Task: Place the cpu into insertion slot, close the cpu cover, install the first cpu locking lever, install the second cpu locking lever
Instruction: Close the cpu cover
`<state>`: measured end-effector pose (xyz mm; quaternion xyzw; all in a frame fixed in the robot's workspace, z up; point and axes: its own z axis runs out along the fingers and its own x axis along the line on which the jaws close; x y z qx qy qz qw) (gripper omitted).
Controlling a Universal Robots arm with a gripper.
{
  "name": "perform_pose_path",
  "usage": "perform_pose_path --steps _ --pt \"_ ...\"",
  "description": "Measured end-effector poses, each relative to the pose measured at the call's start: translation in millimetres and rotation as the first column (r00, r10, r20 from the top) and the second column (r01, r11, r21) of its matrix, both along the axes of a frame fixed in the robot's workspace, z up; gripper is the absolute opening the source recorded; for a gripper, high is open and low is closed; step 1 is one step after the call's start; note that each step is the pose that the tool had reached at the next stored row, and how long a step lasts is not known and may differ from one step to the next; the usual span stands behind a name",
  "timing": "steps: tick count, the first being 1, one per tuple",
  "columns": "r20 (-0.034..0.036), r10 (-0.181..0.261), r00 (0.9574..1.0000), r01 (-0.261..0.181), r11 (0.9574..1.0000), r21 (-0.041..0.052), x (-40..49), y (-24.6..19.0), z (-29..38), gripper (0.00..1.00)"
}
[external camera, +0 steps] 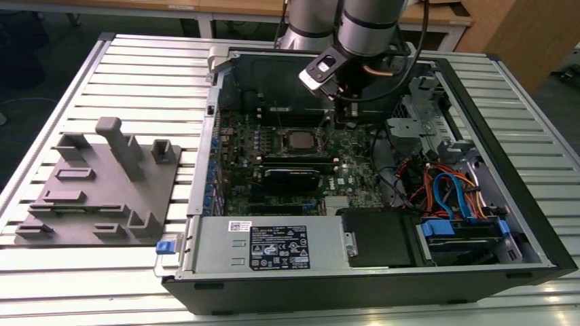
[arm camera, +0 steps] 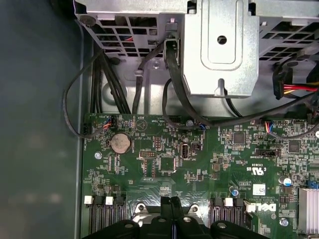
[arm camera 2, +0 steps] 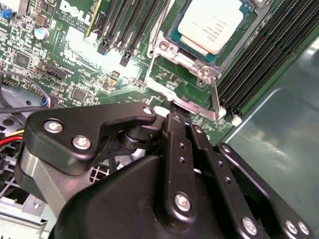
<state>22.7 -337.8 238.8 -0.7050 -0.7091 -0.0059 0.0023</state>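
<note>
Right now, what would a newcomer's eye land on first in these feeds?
The black gripper, jaws pressed together, looms in the second wrist view, tips close by the silver metal frame that surrounds the small square chip with a dull silvery top on the green circuit board. In the exterior view the arm reaches down into the open black computer case.

A workshop: slatted bench (external camera: 136, 75), opened computer case (external camera: 381, 288).

Silvery cpu (arm camera 2: 212, 25); green circuit board (arm camera: 199, 169); blue, orange cables (external camera: 450, 193); grey table (external camera: 145, 68).
</note>
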Motion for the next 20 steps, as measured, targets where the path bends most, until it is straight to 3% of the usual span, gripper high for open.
perform_pose_path --steps 20 --pt "0.0 0.0 1.0 0.0 1.0 0.0 -10.8 0.0 -0.9 0.1"
